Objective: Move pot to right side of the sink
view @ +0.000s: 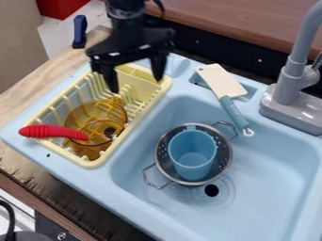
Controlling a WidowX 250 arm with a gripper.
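Note:
My gripper (pixel 136 84) hangs open over the back of the yellow dish rack, its two fingertips wide apart with nothing between them. Below and to the left of it, a see-through amber pot (pixel 95 115) with a red handle (pixel 53 132) lies in the rack, the handle crossing the rack's left rim. In the light blue sink (pixel 270 164), a metal colander (pixel 224 162) with two wire handles stands in the left part of the basin, holding a blue cup (pixel 192 153).
The yellow rack (pixel 95 163) occupies the left side of the sink unit. A white toy cleaver (pixel 221 81) with a teal handle lies across the back rim, its handle end over the basin. The grey faucet (pixel 290 87) rises at the back right. A blue-handled object (pixel 80 31) is at the upper left.

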